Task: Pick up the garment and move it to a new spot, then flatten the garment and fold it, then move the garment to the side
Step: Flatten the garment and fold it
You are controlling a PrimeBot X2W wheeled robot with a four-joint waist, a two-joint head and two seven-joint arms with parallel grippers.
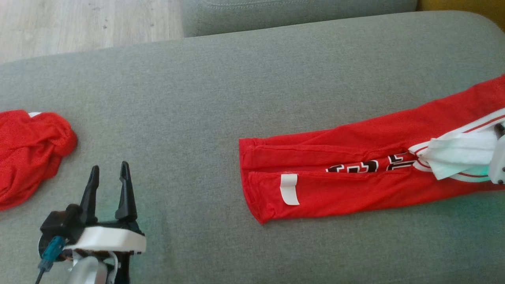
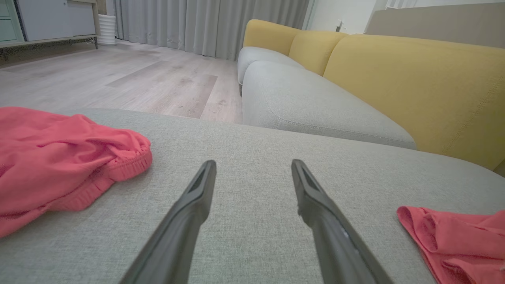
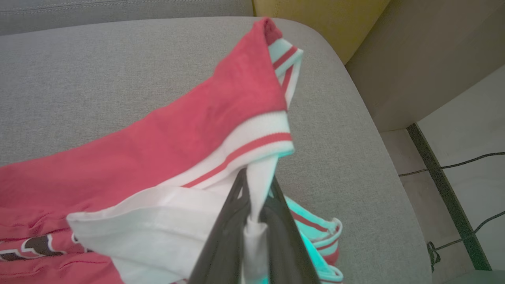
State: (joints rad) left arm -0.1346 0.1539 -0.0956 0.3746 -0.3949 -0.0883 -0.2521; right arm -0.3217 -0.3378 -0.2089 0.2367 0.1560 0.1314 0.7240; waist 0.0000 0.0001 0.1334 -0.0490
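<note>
on grey cushion (image 1: pixel 236 79), right hand (image 3: pixel 256 178) clamped on garment (image 1: pixel 355 138) white trim; left hand (image 1: pixel 109 167) fingers apart, empty.

You are looking at two red garments: one long folded garment (image 1: pixel 335 185) and one crumpled red heap (image 1: pixel 27 154). Two grippers are showing, the left gripper (image 1: pixel 109 166) and the right gripper (image 3: pixel 256 179), each carrying two dark fingers (image 2: pixel 189 221). One white tag (image 1: pixel 289 189) is sitting on the folded one. Three yellow back cushions (image 2: pixel 414 90) are lining one sofa (image 2: pixel 315 102), and two dark cables (image 3: pixel 457 163) are trailing over the floor (image 3: pixel 465 130) beside one grey cushion (image 1: pixel 236 98).
</note>
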